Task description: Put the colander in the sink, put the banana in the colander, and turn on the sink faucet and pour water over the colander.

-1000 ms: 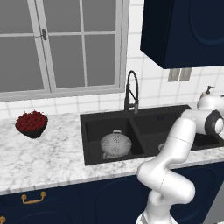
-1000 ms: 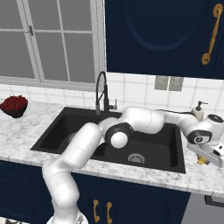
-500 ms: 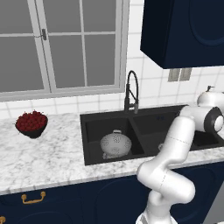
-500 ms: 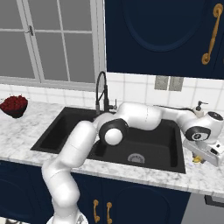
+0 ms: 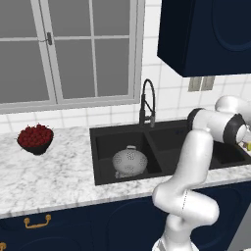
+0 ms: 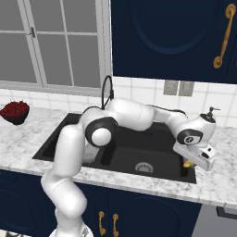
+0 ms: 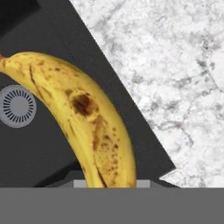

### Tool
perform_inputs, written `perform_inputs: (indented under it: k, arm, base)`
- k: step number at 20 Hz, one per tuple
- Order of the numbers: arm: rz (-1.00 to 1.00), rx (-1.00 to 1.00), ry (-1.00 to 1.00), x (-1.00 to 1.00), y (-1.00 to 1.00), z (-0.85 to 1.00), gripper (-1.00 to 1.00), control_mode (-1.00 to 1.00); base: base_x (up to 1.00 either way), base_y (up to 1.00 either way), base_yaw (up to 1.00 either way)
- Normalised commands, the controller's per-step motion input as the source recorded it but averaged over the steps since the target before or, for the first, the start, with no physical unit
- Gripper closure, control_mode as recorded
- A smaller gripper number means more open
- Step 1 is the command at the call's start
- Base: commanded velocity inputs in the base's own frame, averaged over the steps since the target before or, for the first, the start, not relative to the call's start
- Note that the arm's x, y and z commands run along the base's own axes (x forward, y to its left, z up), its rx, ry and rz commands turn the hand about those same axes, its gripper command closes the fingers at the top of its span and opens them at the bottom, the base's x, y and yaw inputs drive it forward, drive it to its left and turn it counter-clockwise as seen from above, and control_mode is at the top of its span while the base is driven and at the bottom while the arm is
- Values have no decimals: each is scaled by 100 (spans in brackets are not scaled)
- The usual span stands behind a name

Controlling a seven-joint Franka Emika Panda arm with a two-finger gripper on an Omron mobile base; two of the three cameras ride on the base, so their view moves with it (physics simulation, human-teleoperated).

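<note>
Yellow, brown-spotted curved banana [image 7: 87,122] is clenched in the end effector [image 6: 190,163], long axis running away from it over the black double-basin sink's [image 6: 139,150] right-hand edge beside the white marble counter [image 7: 175,78]. Silver perforated metal colander [image 5: 130,161] sits in the other basin, well off to the end effector's left past the divider; black gooseneck faucet [image 5: 147,103] stands behind between.

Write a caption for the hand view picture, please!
A spotty yellow banana held in the robot's hand, hanging over the black sink and its round drain, beside the marble counter.
</note>
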Motion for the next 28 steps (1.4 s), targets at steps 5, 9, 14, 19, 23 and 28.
perform_inputs:
  k: [5,9,14,19,23,28]
  arm:
    - [3,0,1,-10,71,3,100,-100]
    - [5,0,2,-9,56,11,100,-100]
    - [4,-1,2,0,72,18,100,-100]
    - [9,-3,4,-2,70,22,100,-100]
    - [11,-1,8,-5,69,37,100,-100]
    - [13,0,11,0,59,26,100,-100]
  base:
    - [0,0,0]
    - [0,0,0]
    - [0,0,0]
    - [0,0,0]
    - [0,0,0]
    - [0,0,0]
